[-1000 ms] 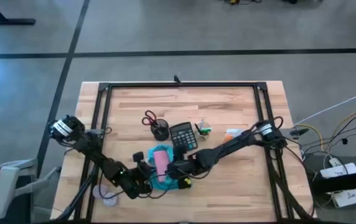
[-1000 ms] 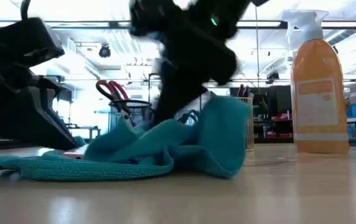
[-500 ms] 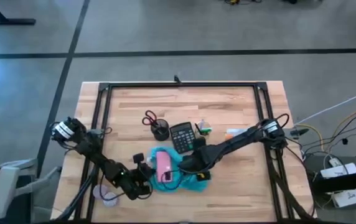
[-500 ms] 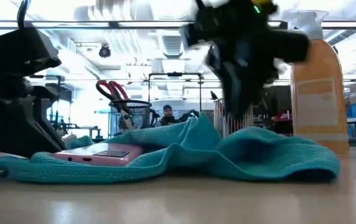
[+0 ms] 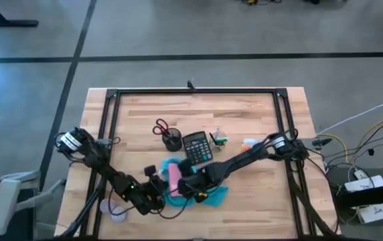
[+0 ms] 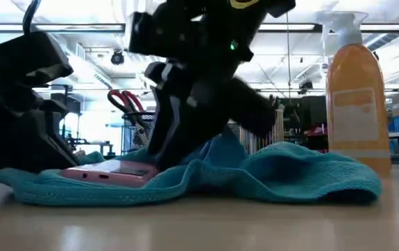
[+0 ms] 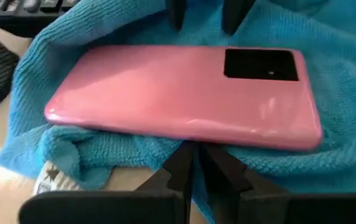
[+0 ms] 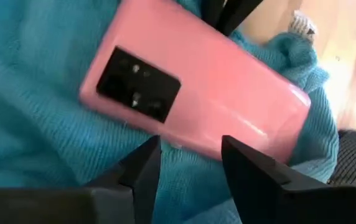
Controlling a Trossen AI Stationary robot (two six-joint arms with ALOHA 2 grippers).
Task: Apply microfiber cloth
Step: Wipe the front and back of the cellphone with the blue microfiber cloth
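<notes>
The turquoise microfiber cloth (image 5: pixel 213 195) lies spread on the table, its long flat part (image 6: pixel 290 174) reaching toward the right edge. A pink phone (image 7: pixel 184 93) lies back up on the cloth's left part. My left gripper (image 7: pixel 193 155) is shut, its tips at one long side of the phone. My right gripper (image 8: pixel 187 149) stands open at the phone's (image 8: pixel 196 93) other long side, fingers pointing down over the cloth (image 8: pixel 28 124). My left gripper has its shut tips at the phone's long edge (image 7: pixel 187 140), where it meets the cloth, coming in low from the table's left. Whether they touch phone or cloth I cannot tell. My right gripper's fingers (image 8: pixel 144 165) reach down to the cloth beside the phone; whether they touch it I cannot tell.
A black calculator (image 5: pixel 197 146) lies just beyond the cloth, and a mesh cup (image 5: pixel 172 140) with red scissors to its left. An orange spray bottle (image 6: pixel 356 97) stands at the right. A pale round disc (image 5: pixel 115 209) lies near the front left. Black frame rails (image 5: pixel 191 92) border the table.
My right gripper went toward the table's right edge, and the cloth's raised, bunched part came out flat to the right, uncovering the phone in the low view. The gripper has since come back left and down beside the phone. The phone has stayed in place.
</notes>
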